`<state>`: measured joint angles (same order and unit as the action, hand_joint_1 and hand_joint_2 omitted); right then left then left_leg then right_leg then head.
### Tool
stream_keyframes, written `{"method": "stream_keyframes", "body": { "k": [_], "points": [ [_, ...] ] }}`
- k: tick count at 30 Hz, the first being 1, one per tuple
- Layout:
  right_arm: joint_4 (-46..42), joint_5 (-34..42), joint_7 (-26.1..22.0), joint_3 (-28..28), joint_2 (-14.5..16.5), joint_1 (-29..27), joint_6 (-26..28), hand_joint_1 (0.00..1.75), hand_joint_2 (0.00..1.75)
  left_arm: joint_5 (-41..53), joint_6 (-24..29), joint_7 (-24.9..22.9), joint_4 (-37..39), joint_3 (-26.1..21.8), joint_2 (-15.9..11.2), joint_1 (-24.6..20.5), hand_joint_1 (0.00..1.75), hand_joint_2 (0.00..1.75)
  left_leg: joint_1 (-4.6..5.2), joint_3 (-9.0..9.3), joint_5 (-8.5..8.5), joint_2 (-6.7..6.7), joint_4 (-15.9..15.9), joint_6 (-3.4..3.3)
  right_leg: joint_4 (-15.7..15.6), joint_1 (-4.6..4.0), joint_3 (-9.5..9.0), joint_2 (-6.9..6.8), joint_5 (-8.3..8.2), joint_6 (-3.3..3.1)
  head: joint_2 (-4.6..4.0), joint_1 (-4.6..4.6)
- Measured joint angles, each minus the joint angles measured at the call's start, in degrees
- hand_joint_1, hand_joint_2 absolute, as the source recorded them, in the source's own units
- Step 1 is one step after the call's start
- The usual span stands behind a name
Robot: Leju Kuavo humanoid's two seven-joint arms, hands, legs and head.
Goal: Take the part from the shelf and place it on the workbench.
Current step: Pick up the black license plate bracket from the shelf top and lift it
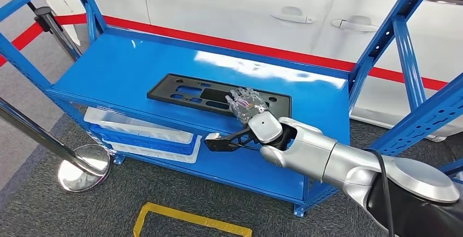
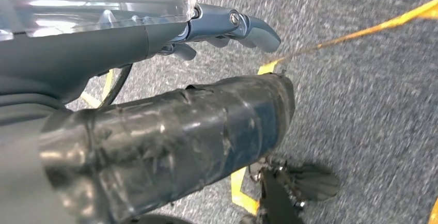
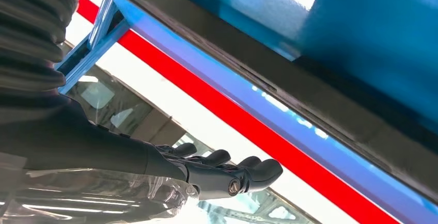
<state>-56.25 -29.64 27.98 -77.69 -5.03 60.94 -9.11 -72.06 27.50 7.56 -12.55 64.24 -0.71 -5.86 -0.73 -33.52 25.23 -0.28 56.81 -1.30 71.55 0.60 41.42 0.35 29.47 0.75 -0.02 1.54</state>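
Note:
The part [image 1: 191, 92] is a flat black rectangular plate with cut-outs, lying on the top deck of the blue shelf [image 1: 125, 62]. My right hand [image 1: 248, 106] reaches in from the right and sits over the part's right end, fingers spread and nothing gripped. Whether it touches the plate I cannot tell. In the right wrist view the right hand [image 3: 227, 175] shows its fingers [image 3: 258, 170] stretched out side by side with nothing in them. My left hand [image 2: 155, 126] hangs over grey carpet, its fingers [image 2: 232, 25] loosely extended and holding nothing.
White and blue trays [image 1: 142, 133] lie on the lower shelf level. Blue uprights [image 1: 407, 62] frame the shelf on both sides. A white car [image 1: 245, 7] stands close behind it. A chrome stanchion base [image 1: 82, 174] and yellow floor tape [image 1: 191, 220] lie in front.

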Motion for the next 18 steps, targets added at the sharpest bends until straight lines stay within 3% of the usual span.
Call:
{"method": "stream_keyframes", "body": {
  "k": [1,3,4,8,10,12,13,14,15,17,18],
  "points": [
    [0.0,-0.1,0.0,0.1,0.0,0.0,0.1,0.00,1.75,0.0,0.0,0.0,0.0,0.0,0.0,0.0,0.00,0.00,-0.01,0.02,0.20,-0.05,0.2,0.16,-3.8,0.01,-1.80,-0.05,-2.04,-0.14,0.00,-0.01],
    [0.1,-0.2,0.0,0.3,0.0,0.0,0.2,0.00,1.75,0.0,0.0,-0.1,0.0,0.0,0.1,0.0,0.00,0.00,0.19,-0.20,0.61,-0.11,0.8,0.65,-10.2,-0.13,-5.09,-0.09,-4.23,-0.57,0.00,0.02],
    [0.1,-0.3,0.0,0.3,0.0,0.0,0.2,0.00,1.75,0.0,0.0,-0.1,0.0,0.0,0.1,0.0,0.00,0.00,0.29,-0.35,0.71,-0.12,1.0,0.90,-11.7,-0.21,-5.77,-0.06,-4.38,-0.78,0.00,0.06],
    [0.2,-0.5,0.0,0.5,0.0,0.0,0.3,0.00,1.75,0.0,0.0,-0.2,0.0,0.0,0.0,0.0,0.00,0.00,0.17,-0.83,1.43,-0.09,1.9,1.96,-12.5,-0.13,-6.08,0.00,-4.42,-1.77,0.00,0.13],
    [0.2,-0.7,0.0,0.6,0.1,-0.1,0.3,0.00,1.75,0.0,0.0,-0.2,0.0,0.0,0.0,0.0,0.00,0.00,0.03,-2.97,4.11,-0.02,6.5,2.52,-12.8,0.09,-6.36,-0.05,-4.53,-2.27,0.00,0.39],
    [0.2,-0.8,0.0,0.6,0.1,-0.2,0.2,0.00,1.75,0.0,0.0,-0.2,0.0,0.0,0.0,0.0,0.00,0.00,-0.06,-6.73,7.13,-0.01,14.0,2.90,-12.8,0.06,-6.39,-0.11,-4.46,-2.50,0.00,0.57],
    [0.3,-0.9,0.0,0.6,0.1,-0.4,0.2,0.00,1.75,0.0,0.0,-0.2,0.0,0.0,0.0,0.0,0.00,0.00,-0.09,-8.12,7.61,0.00,16.6,3.02,-12.8,0.03,-6.41,-0.13,-4.41,-2.54,0.00,0.56],
    [0.3,-1.0,0.0,0.6,0.1,-0.5,0.1,0.00,1.75,0.0,0.0,-0.2,0.0,0.0,0.0,0.0,0.00,0.00,-0.11,-8.55,6.99,0.00,17.0,3.07,-12.7,0.03,-6.44,-0.12,-4.35,-2.56,0.00,0.57],
    [0.4,-1.0,0.0,0.6,0.1,-0.5,0.0,0.00,1.75,0.0,0.0,-0.2,0.0,0.0,0.0,0.1,0.00,0.00,-0.12,-7.88,5.38,0.00,15.2,3.03,-12.6,0.03,-6.50,-0.08,-4.27,-2.54,0.00,0.57],
    [0.4,-1.2,0.0,0.6,0.1,-0.5,0.0,0.00,1.75,0.0,-0.1,-0.2,0.0,0.0,0.0,0.1,0.00,0.00,-0.07,-4.38,1.47,0.02,7.7,2.79,-12.5,-0.04,-6.65,0.04,-4.03,-2.33,0.00,0.57],
    [0.4,-1.2,0.0,0.6,0.1,-0.5,0.0,0.00,1.75,0.0,-0.1,-0.1,0.0,0.0,0.0,0.0,0.00,0.00,0.03,-2.79,0.36,-0.02,4.3,2.57,-12.4,-0.13,-6.65,0.09,-3.93,-2.11,0.00,0.55]
  ]
}}
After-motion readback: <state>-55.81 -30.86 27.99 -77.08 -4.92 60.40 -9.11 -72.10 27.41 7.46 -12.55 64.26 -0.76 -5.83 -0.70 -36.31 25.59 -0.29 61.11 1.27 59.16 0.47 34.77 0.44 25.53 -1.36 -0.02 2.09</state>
